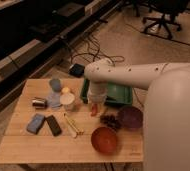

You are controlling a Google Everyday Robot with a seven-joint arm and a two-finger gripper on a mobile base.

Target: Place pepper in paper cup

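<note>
The white arm (133, 75) reaches in from the right of the frame and bends down over the middle of the wooden table (33, 145). Its gripper (94, 103) points straight down at the centre of the frame, just in front of the green tray (119, 95), and is clamped on the pepper (93, 110), which hangs upright beneath it. The paper cup (67, 100) stands just to the left of the pepper, apart from it, mouth up. Further left are a shiny can (39, 103) and a grey-blue cup (55, 84). Lower right of the gripper lie dark grapes (109, 120) between 2 bowls: a purple bowl (130, 117) and an orange-red bowl (104, 139).
</note>
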